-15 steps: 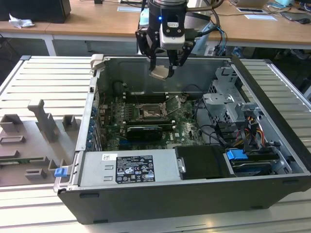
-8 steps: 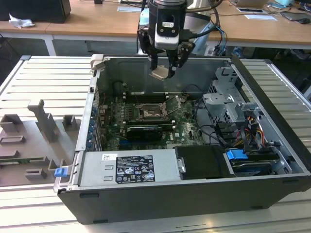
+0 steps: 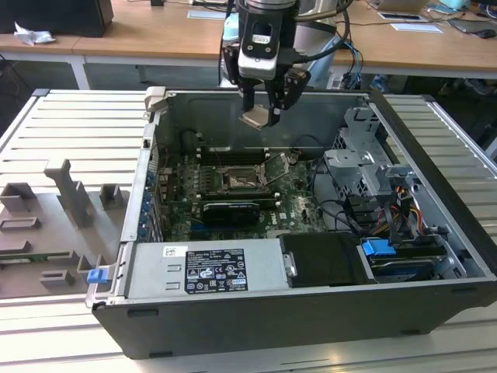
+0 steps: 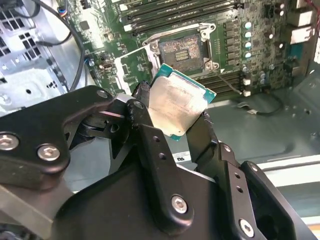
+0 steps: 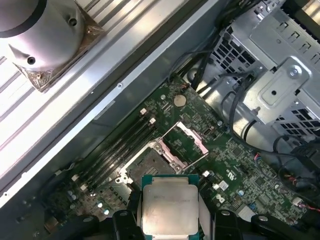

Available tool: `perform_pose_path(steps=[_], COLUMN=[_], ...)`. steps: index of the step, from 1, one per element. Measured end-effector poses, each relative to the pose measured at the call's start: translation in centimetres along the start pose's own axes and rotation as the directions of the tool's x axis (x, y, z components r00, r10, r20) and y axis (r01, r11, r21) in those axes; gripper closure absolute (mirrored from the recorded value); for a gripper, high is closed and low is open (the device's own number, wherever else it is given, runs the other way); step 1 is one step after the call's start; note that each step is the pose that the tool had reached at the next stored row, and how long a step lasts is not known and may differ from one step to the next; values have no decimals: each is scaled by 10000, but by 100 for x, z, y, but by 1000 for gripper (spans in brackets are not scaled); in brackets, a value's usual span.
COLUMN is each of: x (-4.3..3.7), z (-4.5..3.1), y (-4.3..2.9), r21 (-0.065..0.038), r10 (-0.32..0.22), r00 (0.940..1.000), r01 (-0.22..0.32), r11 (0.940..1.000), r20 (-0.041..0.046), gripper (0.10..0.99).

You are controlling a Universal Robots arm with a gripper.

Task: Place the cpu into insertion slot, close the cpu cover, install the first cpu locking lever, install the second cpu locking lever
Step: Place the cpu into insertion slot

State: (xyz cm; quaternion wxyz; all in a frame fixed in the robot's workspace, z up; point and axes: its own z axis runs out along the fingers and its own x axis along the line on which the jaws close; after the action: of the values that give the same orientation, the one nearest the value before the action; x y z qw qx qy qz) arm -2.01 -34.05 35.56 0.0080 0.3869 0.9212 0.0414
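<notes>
1. One gripper (image 3: 261, 116) hangs over the open computer case (image 3: 311, 326), and its two black fingers (image 4: 145, 125) are closed on the cpu (image 4: 177, 107).
2. Two opposite edges of the cpu are clamped between the fingers. Its pale silvery face is turned toward the wrist cameras, and a green border shows around it.
3. Seen in the exterior view, the chip is tilted and is high above the motherboard (image 3: 299, 206), touching nothing below it.
4. On the board below lies the insertion slot (image 5: 150, 165), a square socket with a metal rim. Its dark centre is uncovered, and the chip is well apart from it.
5. Beside the slot the cpu cover (image 5: 187, 142) stands open. It is lifted up and tilted, on the side of the socket toward the exterior view's right.
6. Long black memory slots (image 5: 120, 145) run along the other side of the socket.
7. In the exterior view, a black graphics card (image 3: 229, 210) lies on the near side of the socket, and a grey power supply (image 3: 206, 268) sits at the near edge of the case.
</notes>
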Motion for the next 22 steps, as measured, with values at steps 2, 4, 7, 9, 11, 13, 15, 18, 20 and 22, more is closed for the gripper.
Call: perform_pose_path(steps=[2,4,7,9,11,13,15,18,20,22], x=[0,0,0,0,0,0,-1,0,-1,-1], z=[1,4,12,19,24,28,32,40,54,74], y=[0,0,-1,-2,-2,-2,-3,-3,-4,-6], r21=[-5,-12,-26,-42,-52,-60,-69,-74,-74,-75], r10=[316,605,1261,1782,2071,2328,2575,2668,2683,2684], r00=[9995,9982,9920,9839,9782,9723,9661,9635,9631,9631], r01=[-316,-605,-1261,-1782,-2071,-2327,-2574,-2667,-2682,-2683], r11=[9995,9982,9920,9840,9783,9725,9663,9637,9633,9633], r20=[26,51,105,147,170,191,210,217,218,218], gripper=[549,549,549,549,549,549,549,549,549,549])
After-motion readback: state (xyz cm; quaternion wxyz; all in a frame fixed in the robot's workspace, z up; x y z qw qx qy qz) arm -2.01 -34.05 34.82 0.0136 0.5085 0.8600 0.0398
